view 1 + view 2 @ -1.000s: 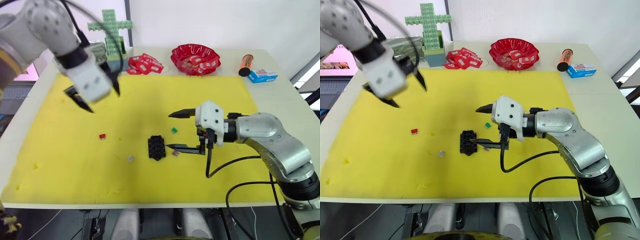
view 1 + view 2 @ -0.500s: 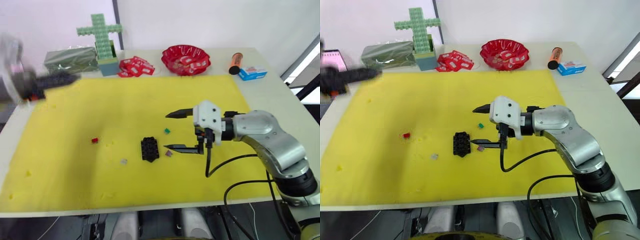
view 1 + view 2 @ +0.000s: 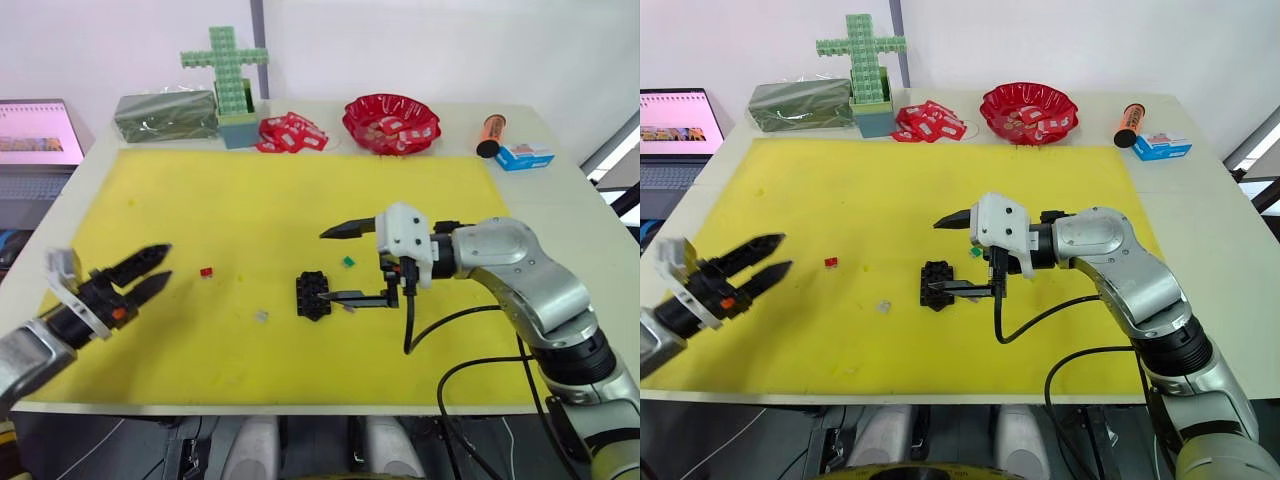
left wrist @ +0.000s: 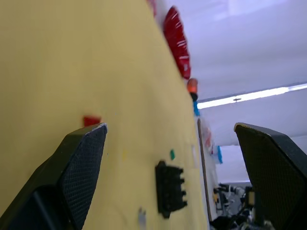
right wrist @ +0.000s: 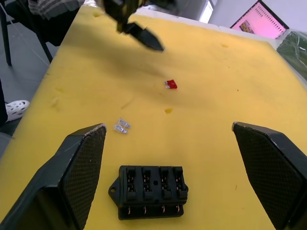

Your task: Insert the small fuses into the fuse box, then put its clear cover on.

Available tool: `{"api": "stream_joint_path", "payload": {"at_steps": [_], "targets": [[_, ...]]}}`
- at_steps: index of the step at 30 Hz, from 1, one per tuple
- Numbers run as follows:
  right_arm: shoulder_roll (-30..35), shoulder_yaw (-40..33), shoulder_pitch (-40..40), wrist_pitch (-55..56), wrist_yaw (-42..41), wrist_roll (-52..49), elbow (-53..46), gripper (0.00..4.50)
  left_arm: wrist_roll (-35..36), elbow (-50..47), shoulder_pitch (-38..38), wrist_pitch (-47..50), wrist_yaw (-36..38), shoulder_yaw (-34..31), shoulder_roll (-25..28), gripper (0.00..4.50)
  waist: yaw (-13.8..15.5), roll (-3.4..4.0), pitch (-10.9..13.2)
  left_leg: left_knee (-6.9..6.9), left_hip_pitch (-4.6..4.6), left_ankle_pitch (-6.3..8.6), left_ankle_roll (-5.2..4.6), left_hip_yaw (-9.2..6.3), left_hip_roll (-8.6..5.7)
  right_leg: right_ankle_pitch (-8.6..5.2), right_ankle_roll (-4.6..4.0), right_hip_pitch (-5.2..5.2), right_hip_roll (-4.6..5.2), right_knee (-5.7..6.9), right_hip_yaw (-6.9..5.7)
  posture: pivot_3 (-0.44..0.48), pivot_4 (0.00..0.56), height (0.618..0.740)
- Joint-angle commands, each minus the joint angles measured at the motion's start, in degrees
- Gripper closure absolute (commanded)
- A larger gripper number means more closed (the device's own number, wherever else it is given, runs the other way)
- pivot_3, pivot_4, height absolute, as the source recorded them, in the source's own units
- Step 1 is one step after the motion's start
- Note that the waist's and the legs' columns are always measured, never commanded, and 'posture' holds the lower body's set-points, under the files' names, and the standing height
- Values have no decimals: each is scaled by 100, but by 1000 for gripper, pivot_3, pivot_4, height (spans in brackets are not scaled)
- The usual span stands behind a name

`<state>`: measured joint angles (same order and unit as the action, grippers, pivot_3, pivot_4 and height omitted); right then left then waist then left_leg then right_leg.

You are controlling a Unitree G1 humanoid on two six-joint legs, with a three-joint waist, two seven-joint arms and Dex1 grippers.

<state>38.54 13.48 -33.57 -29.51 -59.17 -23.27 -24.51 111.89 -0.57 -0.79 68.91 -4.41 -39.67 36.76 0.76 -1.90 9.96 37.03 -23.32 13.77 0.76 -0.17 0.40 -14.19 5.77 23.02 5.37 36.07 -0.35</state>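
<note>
Black fuse box (image 3: 313,295) lies below the tip of the spread right gripper's nearer finger; left gripper (image 3: 152,271) parted.

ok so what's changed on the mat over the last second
The left gripper swung down from high at the mat's far left to hover low near the front left edge, open and empty. The right gripper stayed open beside the fuse box, edging slightly toward it. The red fuse and grey fuse haven't moved.
</note>
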Motion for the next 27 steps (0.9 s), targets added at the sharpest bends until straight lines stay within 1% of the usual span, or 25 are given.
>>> {"api": "stream_joint_path", "payload": {"at_steps": [1,4,8,11,15,19,27], "targets": [[-34,10,-137,128,-55,60,-63,0,111,-94,118,128,-16,-119,-147,41,-1,0,-1,0,1,-1,1,0,-1,-1,-2,-2,-1,-1,0,0,150,740],[-19,-3,-142,118,-52,83,-72,0,111,131,339,192,-78,-141,-227,41,-7,-1,-2,0,2,-1,1,2,-2,-8,-14,-3,-3,-1,0,0,150,740],[8,-26,-142,101,-50,94,-81,0,111,767,653,495,-149,-166,-147,41,-15,0,-2,0,3,-1,0,1,-2,-8,-14,-4,-10,-1,0,0,150,740],[9,-39,-182,80,-56,97,-76,0,111,1267,923,637,-376,-281,-135,41,-18,-1,-2,-1,3,-1,0,2,-2,-8,-12,-3,-13,-1,0,0,150,740],[13,-50,-186,27,-14,95,-161,0,111,1781,1016,1158,-164,-61,301,41,-24,-2,-2,-2,3,-1,0,0,-3,-8,-12,-2,-26,-1,1,0,150,740],[17,-75,-134,-34,70,85,-259,0,111,2113,1264,1263,-236,138,428,41,-1,-1,-2,-3,3,-1,0,-4,5,-8,-13,-1,-26,0,1,0,150,740],[63,-144,-71,-193,178,32,-427,0,111,2286,1338,1291,-174,563,613,41,-20,-1,-2,-7,2,0,1,-1,11,-9,-15,5,-20,-1,4,0,150,740]]}}
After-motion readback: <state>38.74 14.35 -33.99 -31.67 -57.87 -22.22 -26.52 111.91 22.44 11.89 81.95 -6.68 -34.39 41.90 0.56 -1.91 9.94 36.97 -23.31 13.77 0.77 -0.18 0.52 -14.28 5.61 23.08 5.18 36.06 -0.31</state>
